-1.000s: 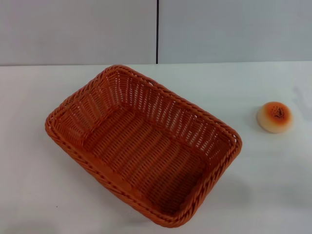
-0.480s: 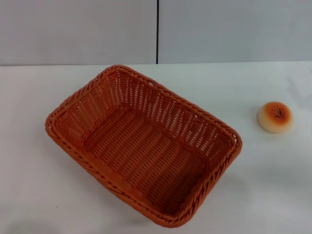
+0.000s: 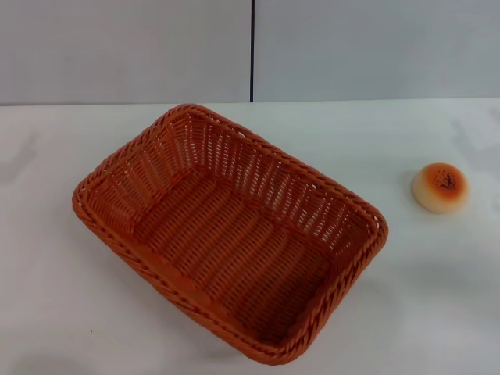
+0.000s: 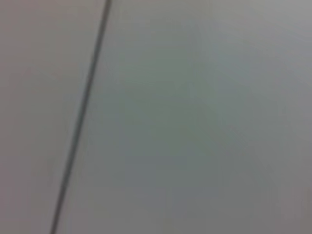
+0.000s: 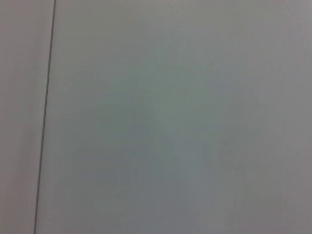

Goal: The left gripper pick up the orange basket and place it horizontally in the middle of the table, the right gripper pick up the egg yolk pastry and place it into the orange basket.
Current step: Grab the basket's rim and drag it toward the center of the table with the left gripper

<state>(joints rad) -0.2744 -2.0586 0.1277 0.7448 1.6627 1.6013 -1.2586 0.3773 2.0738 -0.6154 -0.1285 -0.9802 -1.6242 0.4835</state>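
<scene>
The orange basket (image 3: pixel 226 234) lies on the white table (image 3: pixel 422 297) in the head view, left of centre and turned diagonally, with nothing inside it. The egg yolk pastry (image 3: pixel 441 187) rests on the table to the right of the basket, well apart from it. Neither the left gripper nor the right gripper appears in any view. Both wrist views show only a plain grey surface crossed by a thin dark line.
A grey wall (image 3: pixel 125 47) with a vertical dark seam (image 3: pixel 251 51) rises behind the table's far edge. Faint shadows lie on the table at the far left and far right.
The basket and pastry have not moved. Faint shadows on the table near the left and right edges have shifted slightly.
</scene>
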